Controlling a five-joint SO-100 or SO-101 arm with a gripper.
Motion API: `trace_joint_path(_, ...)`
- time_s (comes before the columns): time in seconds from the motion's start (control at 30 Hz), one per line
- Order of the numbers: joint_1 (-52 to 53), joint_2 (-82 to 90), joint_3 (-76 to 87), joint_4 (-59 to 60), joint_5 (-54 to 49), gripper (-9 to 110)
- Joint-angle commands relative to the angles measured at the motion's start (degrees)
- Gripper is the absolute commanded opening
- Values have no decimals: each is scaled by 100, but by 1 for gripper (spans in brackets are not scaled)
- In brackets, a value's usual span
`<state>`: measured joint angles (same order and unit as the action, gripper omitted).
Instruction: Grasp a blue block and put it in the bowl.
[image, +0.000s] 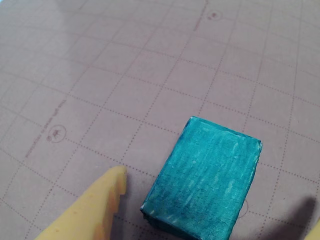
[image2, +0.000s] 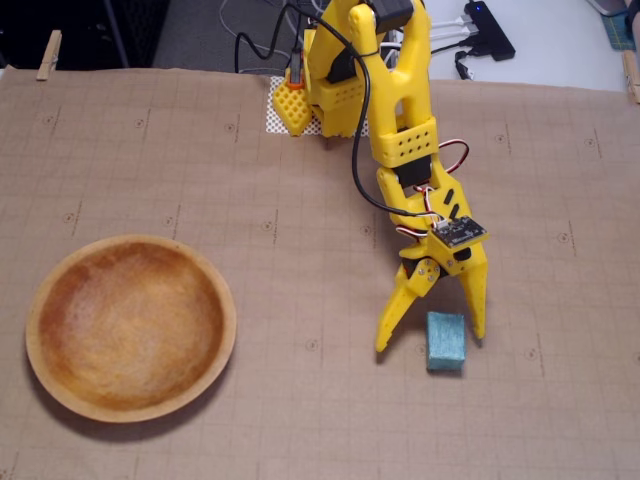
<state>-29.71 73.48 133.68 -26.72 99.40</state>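
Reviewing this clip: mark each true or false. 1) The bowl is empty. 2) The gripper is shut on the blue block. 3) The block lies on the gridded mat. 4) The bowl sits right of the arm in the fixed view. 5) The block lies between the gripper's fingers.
1) True: the bowl holds nothing.
2) False: the gripper is open, and the blue block is ungrasped.
3) True: it rests on the gridded mat.
4) False: the bowl sits left of the arm.
5) True: one finger stands on each side of it.
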Motion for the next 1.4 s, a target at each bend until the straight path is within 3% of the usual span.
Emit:
trace_joint_path(0.0,26,141,-308,-97,-26,48)
trace_joint_path(0.47,26,141,-299,-97,-35,16)
trace_joint_path(1.13,26,202,-211,-158,-35,-2)
trace_joint_path(1.37,88,352,-202,-123,-35,-3)
